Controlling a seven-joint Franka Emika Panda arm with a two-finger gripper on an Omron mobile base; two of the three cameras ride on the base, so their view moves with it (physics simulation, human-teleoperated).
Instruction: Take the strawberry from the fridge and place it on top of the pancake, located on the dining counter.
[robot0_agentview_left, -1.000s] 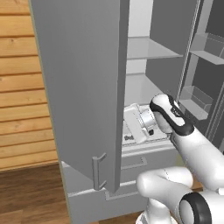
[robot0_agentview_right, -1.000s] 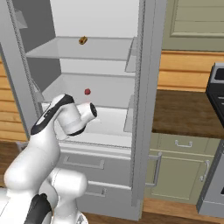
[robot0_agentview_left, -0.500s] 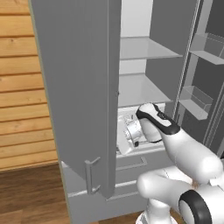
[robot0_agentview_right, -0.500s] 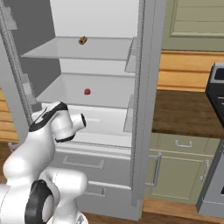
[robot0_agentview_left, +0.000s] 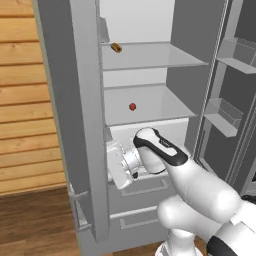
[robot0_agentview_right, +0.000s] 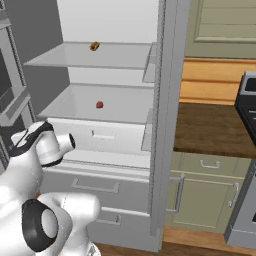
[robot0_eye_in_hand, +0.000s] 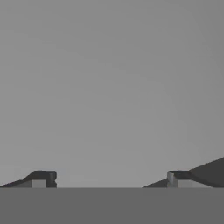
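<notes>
Left base view: The fridge (robot0_agentview_left: 150, 65) stands open, light grey inside and out. Its left door (robot0_agentview_left: 75, 120) hangs edge-on in the foreground, with a bar handle (robot0_agentview_left: 79, 212) near its lower end. The right door (robot0_agentview_left: 235, 100) swings out at the right and carries clear bins (robot0_agentview_left: 224, 116). Two glass shelves cross the interior. The strawberry (robot0_agentview_left: 132, 106) lies alone on the lower shelf (robot0_agentview_left: 150, 105), near its middle. A small brown-orange item (robot0_agentview_left: 116, 47) lies on the upper shelf (robot0_agentview_left: 150, 56). Below the shelves sit two drawers (robot0_agentview_left: 145, 192). The arm (robot0_agentview_left: 190, 185) bends up from the lower right, and its hand (robot0_agentview_left: 122, 164) points left at the inner face of the left door, below the lower shelf. A wooden plank wall (robot0_agentview_left: 25, 100) and a dark wood floor (robot0_agentview_left: 35, 225) lie to the left.

Right base view: The strawberry (robot0_agentview_right: 99, 104) rests on the lower shelf, well apart from the arm (robot0_agentview_right: 42, 150), which stands low at the left. To the right of the fridge are a brown counter (robot0_agentview_right: 210, 130) on green cabinets (robot0_agentview_right: 205, 195), a wooden backsplash, and an upper cabinet.

Hand view: The gripper (robot0_eye_in_hand: 109, 181) faces a flat grey surface. Its two fingertips (robot0_eye_in_hand: 41, 178) stand far apart, with nothing between them.
</notes>
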